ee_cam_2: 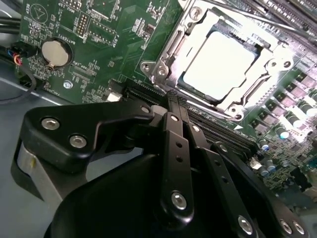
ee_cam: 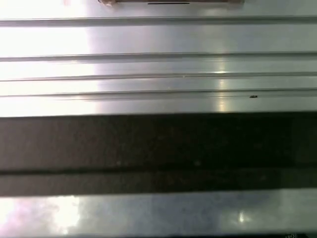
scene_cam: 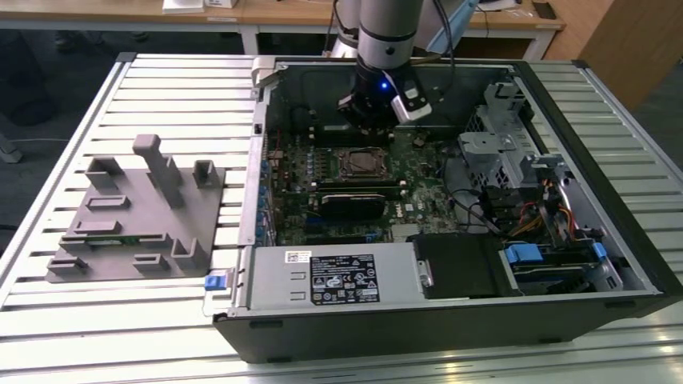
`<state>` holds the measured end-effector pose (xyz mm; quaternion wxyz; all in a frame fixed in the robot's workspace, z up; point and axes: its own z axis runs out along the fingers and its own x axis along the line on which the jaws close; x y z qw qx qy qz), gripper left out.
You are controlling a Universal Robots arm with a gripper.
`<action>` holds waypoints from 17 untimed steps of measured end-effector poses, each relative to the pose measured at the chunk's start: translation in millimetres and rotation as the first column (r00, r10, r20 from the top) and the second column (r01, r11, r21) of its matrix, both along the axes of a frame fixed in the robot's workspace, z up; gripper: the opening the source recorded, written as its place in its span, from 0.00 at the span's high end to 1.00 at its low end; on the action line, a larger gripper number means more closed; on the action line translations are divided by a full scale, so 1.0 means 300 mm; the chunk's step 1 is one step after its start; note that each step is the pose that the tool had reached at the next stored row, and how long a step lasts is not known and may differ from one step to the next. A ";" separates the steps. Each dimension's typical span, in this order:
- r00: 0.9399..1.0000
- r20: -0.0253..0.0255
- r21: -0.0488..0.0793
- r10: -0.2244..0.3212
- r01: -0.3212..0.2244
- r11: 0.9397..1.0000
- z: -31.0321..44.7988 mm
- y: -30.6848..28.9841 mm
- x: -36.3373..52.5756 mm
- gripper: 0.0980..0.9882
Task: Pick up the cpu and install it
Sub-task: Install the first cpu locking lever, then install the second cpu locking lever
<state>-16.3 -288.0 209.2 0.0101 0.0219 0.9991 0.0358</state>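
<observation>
Gripper [scene_cam: 370, 120] hangs inside the open computer case [scene_cam: 449, 320], just above the motherboard [scene_cam: 427, 196] and near the case's back wall, a blue light lit on its body. In the second wrist view the black gripper [ee_cam_2: 174, 105] shows its linkage arms drawn together to a point, with nothing visible between them; it is shut. The cpu [ee_cam_2: 220, 64], pale silvery top, sits inside the socket frame [ee_cam_2: 163, 62], seated flat within the metal rim, apart from the gripper tip. In the exterior view the socket frame [scene_cam: 361, 162] lies just in front of the gripper on the motherboard. A round coin battery [ee_cam_2: 53, 52] sits on the green board well to the side of the socket frame. A grey tray [scene_cam: 139, 232] with upright pegs lies on the slatted metal desk [scene_cam: 160, 88], well apart from the case, on the exterior view's left. A thin green memory stick [scene_cam: 107, 238] rests in the tray. The first wrist view shows desk slats [ee_cam: 158, 54] and a dark band.
</observation>
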 end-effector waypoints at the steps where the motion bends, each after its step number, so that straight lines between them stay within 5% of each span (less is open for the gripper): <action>1: 1.000 0.000 0.000 0.000 0.000 1.000 0.000 -0.001 0.000 0.98; 17: 1.000 0.000 0.000 0.000 0.000 1.000 -0.001 -0.023 0.000 0.98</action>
